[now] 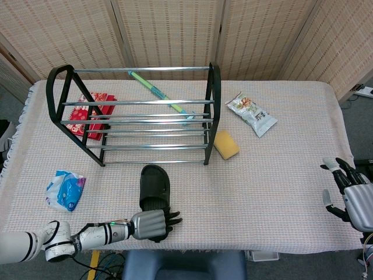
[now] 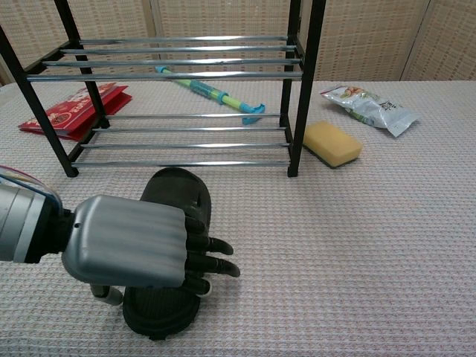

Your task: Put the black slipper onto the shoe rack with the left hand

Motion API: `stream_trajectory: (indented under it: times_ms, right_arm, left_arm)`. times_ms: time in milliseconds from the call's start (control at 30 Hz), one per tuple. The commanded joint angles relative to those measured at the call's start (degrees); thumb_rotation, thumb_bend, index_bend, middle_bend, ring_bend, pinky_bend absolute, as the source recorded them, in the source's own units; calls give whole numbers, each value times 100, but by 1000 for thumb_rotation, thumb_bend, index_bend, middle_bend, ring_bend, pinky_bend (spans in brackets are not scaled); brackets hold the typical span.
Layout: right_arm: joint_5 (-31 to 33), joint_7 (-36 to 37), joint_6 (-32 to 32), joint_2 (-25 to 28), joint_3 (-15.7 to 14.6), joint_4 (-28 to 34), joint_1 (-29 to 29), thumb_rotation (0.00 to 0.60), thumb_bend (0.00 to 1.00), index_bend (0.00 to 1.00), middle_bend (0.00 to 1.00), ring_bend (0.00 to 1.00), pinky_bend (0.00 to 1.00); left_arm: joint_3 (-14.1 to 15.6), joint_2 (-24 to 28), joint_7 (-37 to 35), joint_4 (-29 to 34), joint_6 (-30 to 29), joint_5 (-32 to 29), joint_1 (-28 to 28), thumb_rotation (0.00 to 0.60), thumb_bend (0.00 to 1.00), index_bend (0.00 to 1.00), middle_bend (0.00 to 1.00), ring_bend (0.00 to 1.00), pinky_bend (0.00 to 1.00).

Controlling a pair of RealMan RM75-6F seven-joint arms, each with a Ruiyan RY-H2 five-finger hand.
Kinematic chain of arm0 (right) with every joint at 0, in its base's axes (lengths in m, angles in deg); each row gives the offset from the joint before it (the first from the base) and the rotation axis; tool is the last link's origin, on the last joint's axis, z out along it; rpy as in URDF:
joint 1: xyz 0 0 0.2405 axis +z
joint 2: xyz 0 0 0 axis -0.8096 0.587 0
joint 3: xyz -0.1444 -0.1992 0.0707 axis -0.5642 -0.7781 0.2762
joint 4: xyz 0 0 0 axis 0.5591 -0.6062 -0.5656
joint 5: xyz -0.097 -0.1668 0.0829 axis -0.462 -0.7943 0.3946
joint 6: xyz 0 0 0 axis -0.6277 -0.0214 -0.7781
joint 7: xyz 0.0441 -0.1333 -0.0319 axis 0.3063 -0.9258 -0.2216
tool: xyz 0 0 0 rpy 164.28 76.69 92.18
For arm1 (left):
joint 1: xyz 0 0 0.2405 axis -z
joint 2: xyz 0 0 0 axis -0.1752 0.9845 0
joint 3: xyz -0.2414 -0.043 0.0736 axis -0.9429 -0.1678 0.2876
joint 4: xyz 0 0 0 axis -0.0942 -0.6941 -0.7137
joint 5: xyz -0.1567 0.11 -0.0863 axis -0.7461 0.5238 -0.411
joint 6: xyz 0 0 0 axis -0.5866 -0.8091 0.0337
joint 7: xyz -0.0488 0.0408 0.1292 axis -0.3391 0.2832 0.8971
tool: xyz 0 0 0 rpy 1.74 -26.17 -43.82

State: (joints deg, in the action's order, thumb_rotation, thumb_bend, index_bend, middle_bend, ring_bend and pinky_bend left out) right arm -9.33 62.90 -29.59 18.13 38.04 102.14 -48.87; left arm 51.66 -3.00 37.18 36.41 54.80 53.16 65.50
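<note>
The black slipper (image 1: pixel 154 184) lies flat on the tablecloth, toe toward the shoe rack (image 1: pixel 137 102), just in front of the rack's lowest rungs. My left hand (image 1: pixel 152 224) lies over the slipper's heel end, palm down. In the chest view the left hand (image 2: pixel 141 245) hides the middle of the slipper (image 2: pixel 178 197); its fingers (image 2: pixel 216 264) reach out past the slipper's right edge, slightly bent and around nothing. The rack (image 2: pixel 186 75) stands empty. My right hand (image 1: pixel 349 195) hangs at the table's right edge, fingers spread, holding nothing.
A yellow sponge (image 1: pixel 226 144) sits right of the rack, a snack packet (image 1: pixel 252 114) beyond it. Under and behind the rack lie a red packet (image 1: pixel 90 114) and a green-blue stick (image 1: pixel 160 93). A blue-white packet (image 1: pixel 65 189) lies at front left.
</note>
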Motion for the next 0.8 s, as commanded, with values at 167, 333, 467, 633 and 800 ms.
stream_trajectory:
  times_ms: [167,333,467,633,800]
  right_arm:
    - [-12,15,28,-16,7,-22,22,600,604,34,209,103,162]
    - [-28,18,41,-25,2,-29,29,600,604,34,209,103,162]
    - [-19,13,22,-21,7,-25,16,600,604,34,209,103,162]
    - [-19,7,10,-13,11,-11,9,600,605,34,209,103,162]
    - [-28,-5,9,-14,14,5,12,600,604,34,209,103,162]
  left_arm:
    - [171,-63,-451,-164,-256,105,105,600,76,459,250,156,252]
    - [312,-125,-848,-320,-544,301,190,600,76,583,363,205,252]
    - [425,-191,-1119,-475,-767,456,249,600,76,660,503,287,253]
    - [502,-234,-1328,-616,-1061,585,268,600,76,701,590,377,282]
    - [565,-232,-1438,-686,-1285,650,246,600,104,748,643,455,402]
